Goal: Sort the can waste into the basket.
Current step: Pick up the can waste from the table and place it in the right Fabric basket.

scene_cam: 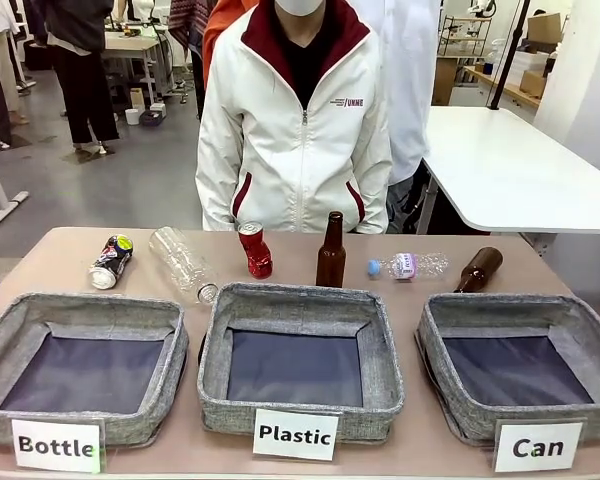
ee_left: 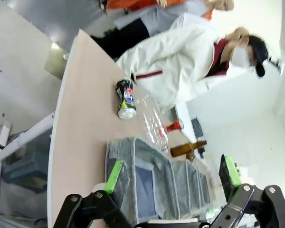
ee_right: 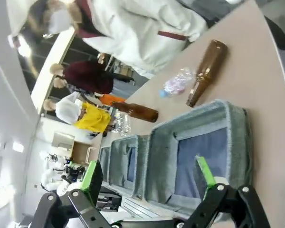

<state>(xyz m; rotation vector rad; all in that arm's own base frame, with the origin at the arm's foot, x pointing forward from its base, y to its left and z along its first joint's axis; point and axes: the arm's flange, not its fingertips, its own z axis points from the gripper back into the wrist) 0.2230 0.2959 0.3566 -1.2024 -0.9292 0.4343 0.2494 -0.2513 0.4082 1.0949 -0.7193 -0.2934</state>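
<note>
Items on the light brown table (scene_cam: 65,245), with a person in a white jacket (scene_cam: 290,130) standing at its far side:

1. Dark drink can with multicoloured print (scene_cam: 111,261): lying on its side behind the grey fabric basket labelled "Bottle" (scene_cam: 90,308), at the table's left.
2. Crushed shiny red drink can (scene_cam: 255,249): upright behind the far left corner of the grey fabric basket labelled "Plastic" (scene_cam: 300,298).
3. Square grey fabric basket labelled "Can" (scene_cam: 500,305): at the right of the row. Both cans are on the table, well apart from it.
4. Large clear plastic bottle (scene_cam: 183,263): lying between the two cans.
5. Upright brown glass bottle (scene_cam: 331,251): just right of the red can.
6. Small clear plastic bottle with blue cap (scene_cam: 408,266) and second brown glass bottle (scene_cam: 479,269): both lying behind the "Can" basket.
7. Left pincer (ee_left: 172,168): spread wide, holding nothing.
8. Right pincer (ee_right: 148,173): spread wide, holding nothing.
</note>
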